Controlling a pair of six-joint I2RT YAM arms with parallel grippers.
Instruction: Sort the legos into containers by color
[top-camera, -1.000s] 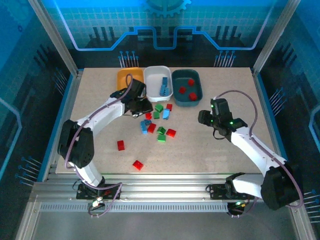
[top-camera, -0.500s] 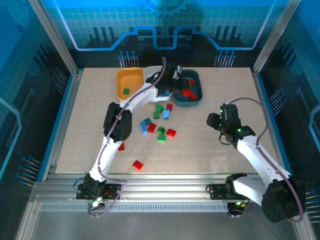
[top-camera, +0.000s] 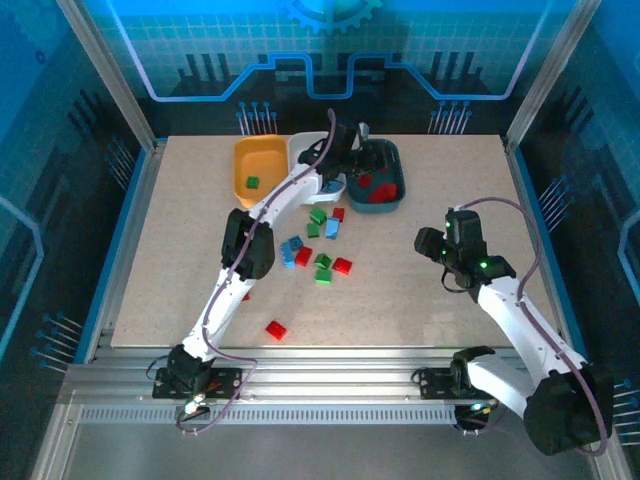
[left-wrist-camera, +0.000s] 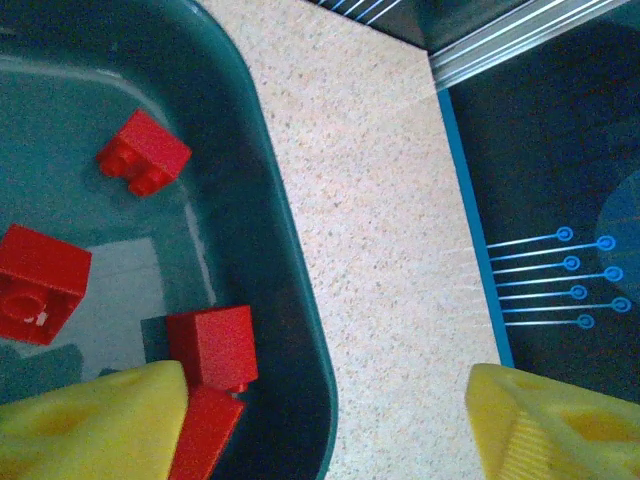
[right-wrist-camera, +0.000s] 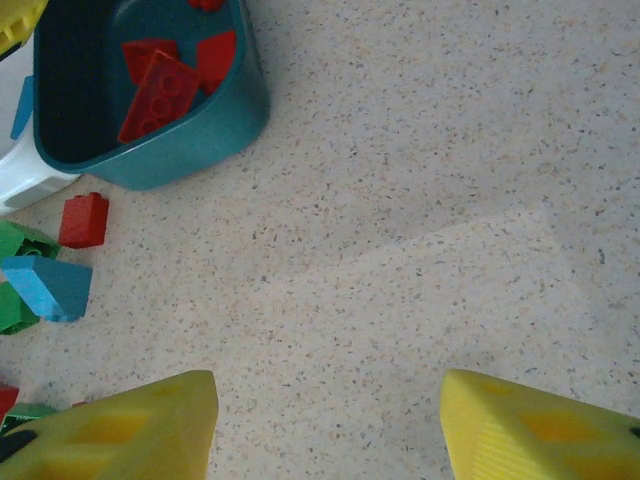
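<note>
several red legos lie in the dark teal tray, a smooth, glossy plastic tub with a rounded corner and a raised rim. they are blocky bricks with round studs; a pale mark on one stud is too small to read. the left gripper hangs over that corner, its jaws released and spread wide with nothing between them. one waxy yellow finger is above the tray's inside, right over two of the red bricks. the other is above the edge of the speckled, sand-coloured tabletop, outside the rim. beyond that outer finger run a blue border strip, a ribbed metal rail and a dark panel printed with thin blue lines ending in dots.

the right gripper also has its jaws released, with bare tabletop between the yellow fingers. ahead and to the left of these jaws the teal tray stands against a corner of the white tray. nearer the left finger lie a loose red lego, a blue lego and green ones at the edge.

from above, the loose legos are scattered to the left of both sets of jaws. the orange-yellow tray, past the white one from the left jaws, holds one green lego. a lone red lego lies well apart from either gripper, toward the near edge.
</note>
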